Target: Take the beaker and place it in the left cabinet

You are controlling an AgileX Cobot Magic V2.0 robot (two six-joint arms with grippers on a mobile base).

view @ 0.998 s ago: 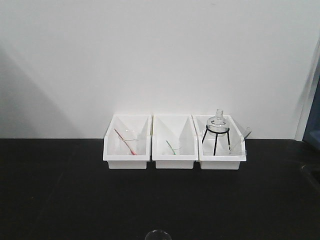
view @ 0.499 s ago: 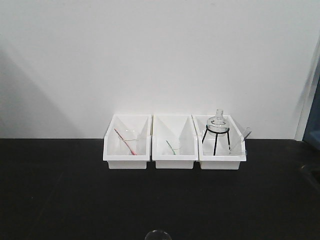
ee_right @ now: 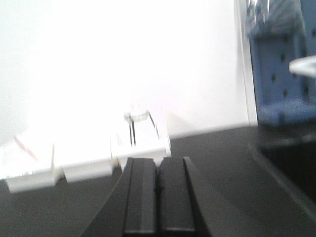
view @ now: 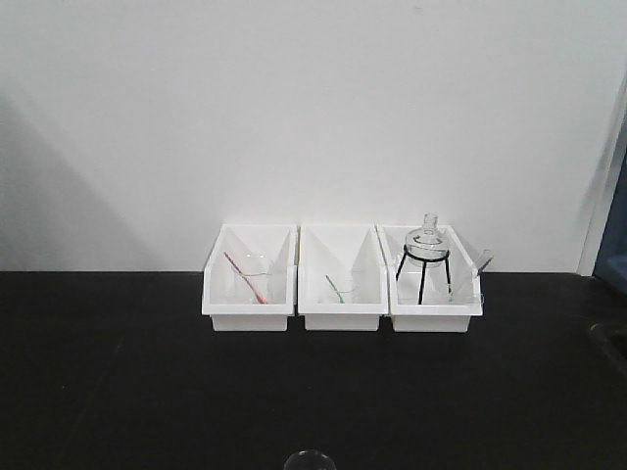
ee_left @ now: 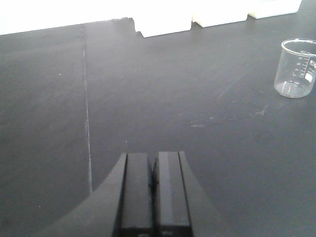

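You face a plain white wall (view: 294, 117) behind a wide matte black tabletop (view: 118, 372). At the right edge of the tabletop stands a blue-fronted cabinet (ee_right: 281, 74), blurred in the right wrist view.

Three white plastic bins sit side by side along the back edge of the tabletop, against the wall: the left bin (view: 250, 313), the middle bin (view: 340, 315) and the right bin (view: 435, 317). They are touching or nearly so.

Your left gripper (ee_left: 153, 163) hangs over bare tabletop with its two dark fingers pressed together and nothing between them. Your right gripper (ee_right: 159, 165) is also closed tight and empty, pointing towards the bins.

In the right bin, a round clear glass flask on a black wire tripod (view: 426, 247) stands upright.

The small clear glass beaker with printed marks (ee_left: 296, 68) stands upright on the tabletop near its front edge, about midway along it. In the front view only its rim (view: 310, 458) shows at the bottom. In the left wrist view it is ahead and to the right of your left gripper, well apart from it.

A thin red rod (view: 245, 276) leans in a glass in the left bin. A thin green rod (view: 336, 289) leans in the middle bin.
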